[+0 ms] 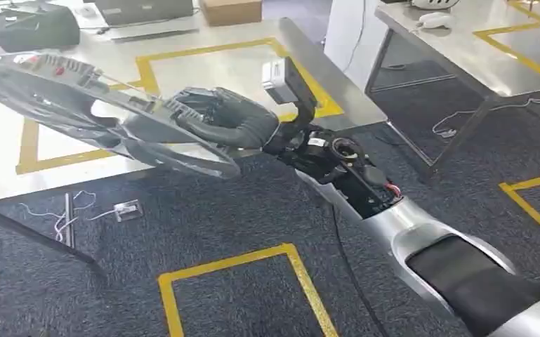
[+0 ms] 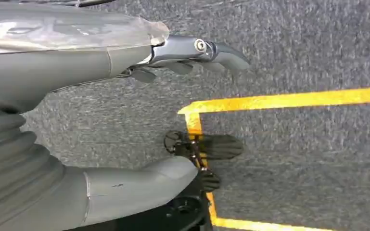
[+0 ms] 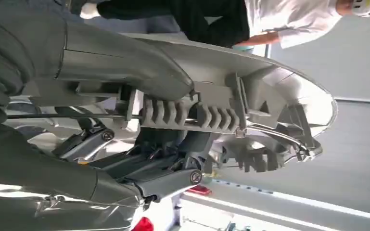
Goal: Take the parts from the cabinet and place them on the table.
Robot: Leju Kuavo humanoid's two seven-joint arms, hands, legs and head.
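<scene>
Grey carpet floor (image 1: pixel 203 217), nearest: dark pile crossed by yellow tape lines (image 1: pixel 235 263), with small metal floor plates at the near left.

Left hand (image 2: pixel 192 53): hangs low over the carpet, seen from its wrist; fingers apart and nothing in them, so released. Well apart from the part and from the table.

Right arm (image 1: pixel 421 239): silver, enters from the near right and reaches up and to the left, wrist camera standing above it.

Right hand (image 1: pixel 218 119): dark fingers wrapped round the near edge of the part; grasping it. The right wrist view confirms thumb and fingers closed on the ribbed underside.

Part (image 1: pixel 77 98): large, grey moulded plastic piece, roughly oval, with ribs, clips and a thin rod on its underside (image 3: pixel 250 115). Its long axis runs left and away from the right hand, tilted, the far-left end higher. Held in the air above the near edge of the table, not yet touching it.

Table (image 1: pixel 253 74): pale, shiny top with a yellow taped rectangle (image 1: pixel 203 53), directly beyond and below the part. Judgement: the carry is nearly done; lowering and levelling the part onto the top is what remains, and the right hand alone is placed to do it.

Far items: a cardboard box (image 1: pixel 230 10) and a laptop at the far edge; a second table (image 1: pixel 463 49) at far right.
</scene>
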